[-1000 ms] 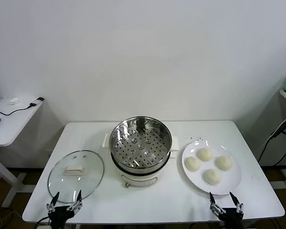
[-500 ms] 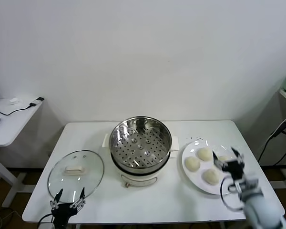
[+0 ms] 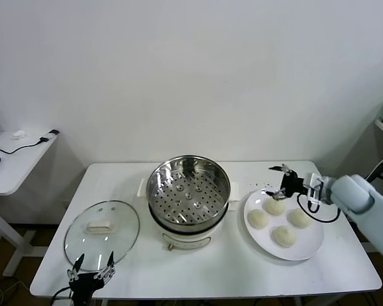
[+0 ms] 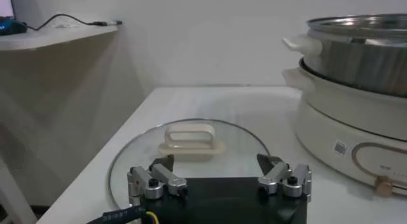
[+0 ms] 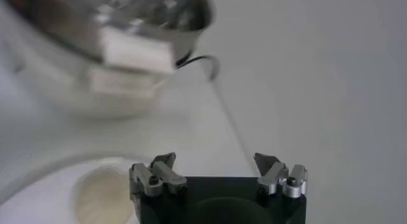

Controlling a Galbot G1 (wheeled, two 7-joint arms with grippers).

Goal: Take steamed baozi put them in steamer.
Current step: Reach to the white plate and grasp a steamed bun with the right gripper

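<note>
Your right gripper (image 3: 282,183) just swung up from bench (image 3: 230,264) edge, now over plate (image 3: 306,248), fingers wide open above rear baozi (image 3: 275,205). All four buns on plate, steamer (image 3: 187,191) empty. Left gripper (image 3: 89,268) parked, fingers open. Pick imminent.

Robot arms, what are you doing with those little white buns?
The right gripper is open and empty, reaching over the far edge of the white plate, just above one of the four baozi. All four buns sit on the plate, none picked up. The shiny steamer in the middle of the table has nothing in it. Its glass lid lies off to the side, and the left gripper waits open at the table's near edge beside it.
</note>
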